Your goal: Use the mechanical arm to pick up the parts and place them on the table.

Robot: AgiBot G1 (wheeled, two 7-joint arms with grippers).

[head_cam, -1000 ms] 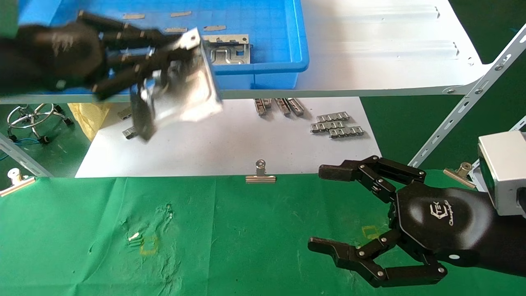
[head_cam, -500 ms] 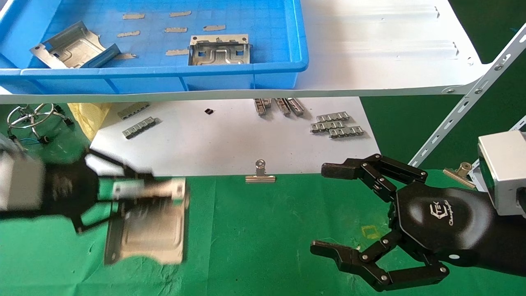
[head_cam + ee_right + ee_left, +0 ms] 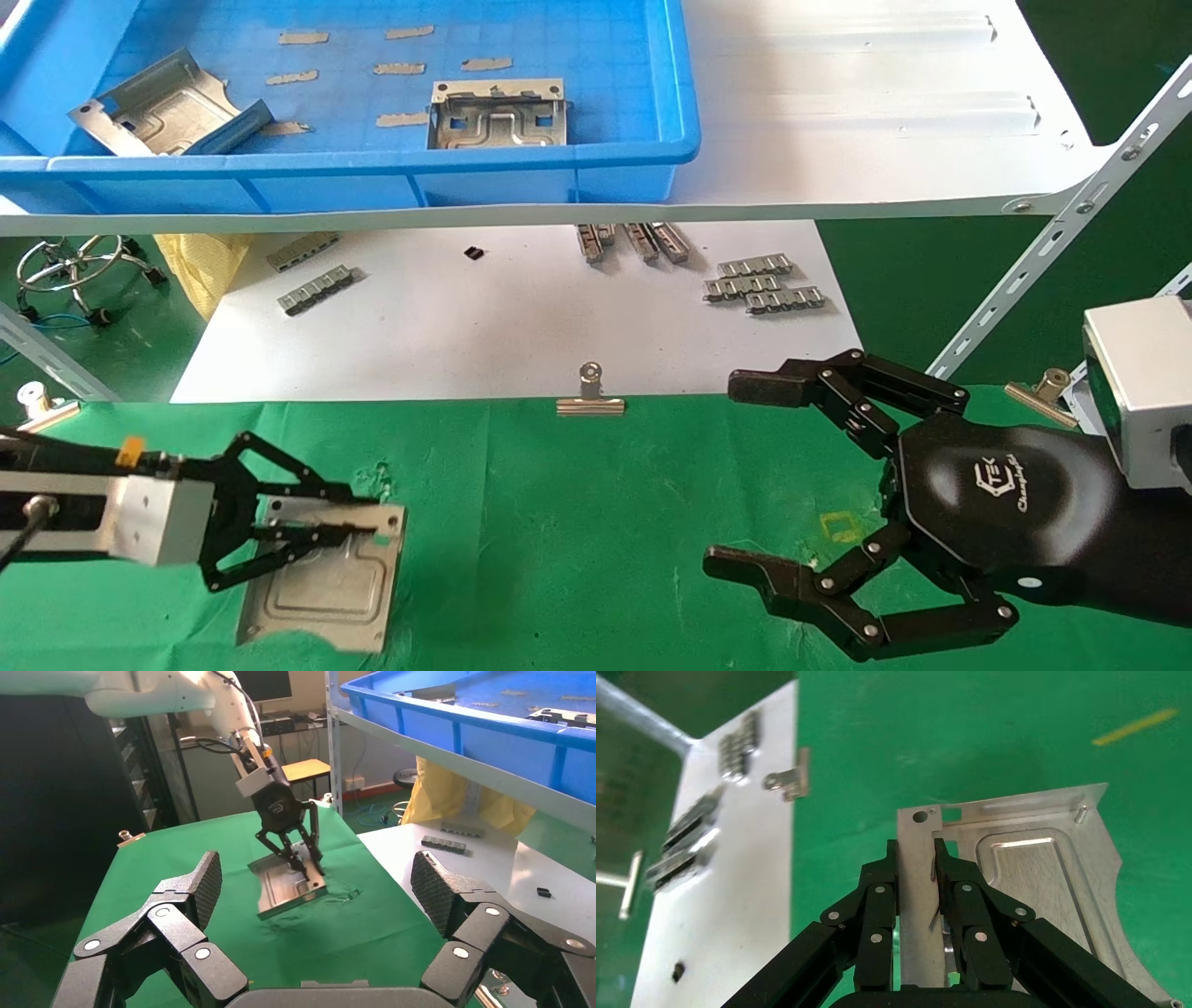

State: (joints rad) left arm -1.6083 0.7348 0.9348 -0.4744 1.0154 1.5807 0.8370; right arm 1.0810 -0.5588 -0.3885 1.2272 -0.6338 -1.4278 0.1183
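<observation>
The left tool (image 3: 358, 533) sits low over the green tabletop (image 3: 596, 503) at about 8 o'clock in the head view, its black fingers (image 3: 880, 896) pinched on the upright flange of a metal plate (image 3: 326, 582). The plate is over the cloth, tilted in the right wrist view, with its far edge lower than the gripped one; whether it touches the cloth I cannot tell. The left wrist view shows the fingers pressing both faces of the flange, with the plate's embossed panel (image 3: 1046, 881) spread out beyond them. The right tool (image 3: 745, 475) hovers at about 4 o'clock, fingers spread wide and holding nothing. Two more plates (image 3: 498, 114) lie in the blue bin (image 3: 559, 172) on the white shelf (image 3: 857, 102) at 12 o'clock. Small ridged strips (image 3: 762, 282) lie on the white sheet (image 3: 512, 326), and a binder clip (image 3: 590, 396) sits at the cloth's far edge.
</observation>
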